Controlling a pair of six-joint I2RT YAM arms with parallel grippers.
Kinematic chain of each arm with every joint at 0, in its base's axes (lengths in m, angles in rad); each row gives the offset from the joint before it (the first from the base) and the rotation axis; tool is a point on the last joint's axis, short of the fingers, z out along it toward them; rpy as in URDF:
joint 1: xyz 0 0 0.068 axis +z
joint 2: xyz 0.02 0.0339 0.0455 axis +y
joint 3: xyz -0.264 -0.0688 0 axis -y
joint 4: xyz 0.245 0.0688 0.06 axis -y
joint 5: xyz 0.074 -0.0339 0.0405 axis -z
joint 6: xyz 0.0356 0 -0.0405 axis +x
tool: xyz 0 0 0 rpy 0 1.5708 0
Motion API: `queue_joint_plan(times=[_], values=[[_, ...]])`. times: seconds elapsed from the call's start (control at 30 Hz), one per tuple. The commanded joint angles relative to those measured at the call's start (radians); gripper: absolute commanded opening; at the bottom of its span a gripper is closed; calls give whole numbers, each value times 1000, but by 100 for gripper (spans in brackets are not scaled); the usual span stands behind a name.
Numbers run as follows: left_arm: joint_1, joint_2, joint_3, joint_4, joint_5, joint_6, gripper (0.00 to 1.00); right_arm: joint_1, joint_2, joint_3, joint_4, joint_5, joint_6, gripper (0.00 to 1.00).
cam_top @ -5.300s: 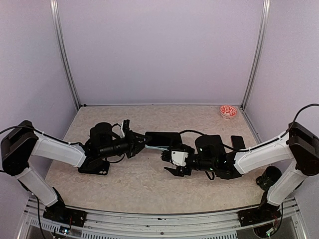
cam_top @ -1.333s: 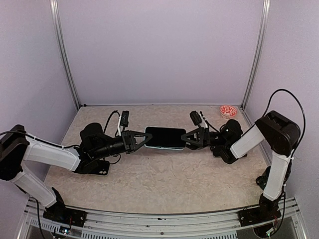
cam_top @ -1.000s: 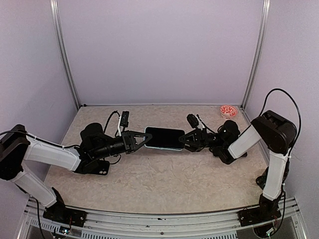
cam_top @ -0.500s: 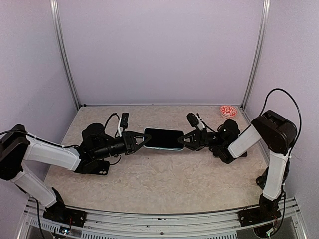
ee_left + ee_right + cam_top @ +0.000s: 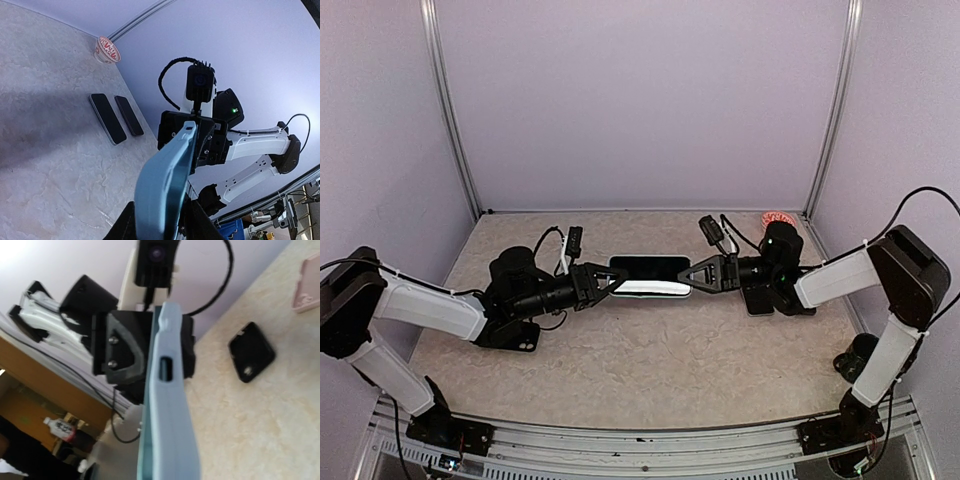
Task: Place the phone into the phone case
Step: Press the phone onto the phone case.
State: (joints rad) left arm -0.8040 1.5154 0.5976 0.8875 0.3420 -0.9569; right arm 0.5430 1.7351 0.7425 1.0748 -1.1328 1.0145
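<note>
- Top external view: phone case [image 5: 650, 288] hangs tipped on edge above the bench [image 5: 620, 370], near its middle.
- Right pincer [image 5: 695, 278] nips its right end; left pincer [image 5: 605, 284] straddles the other end, grip unclear.
- Looks light, bendy, slick, I'd say: hold the short rims.

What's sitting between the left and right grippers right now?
The light blue phone case, edge-up, spans the whole gap from the left gripper to the right gripper; the top view shows it.
</note>
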Motion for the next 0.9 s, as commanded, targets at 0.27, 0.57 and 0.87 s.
queue_joint_plan(times=[0.27,0.57,0.87], values=[[-10,74,24,116,83,-11,14,17,-88,61,-408,104,-304,9],[-12,72,20,115,91,20,0,25,-124,81,-527,134,-383,20],[-9,-21,34,-70,94,241,0,13,-178,83,-610,70,-458,51]])
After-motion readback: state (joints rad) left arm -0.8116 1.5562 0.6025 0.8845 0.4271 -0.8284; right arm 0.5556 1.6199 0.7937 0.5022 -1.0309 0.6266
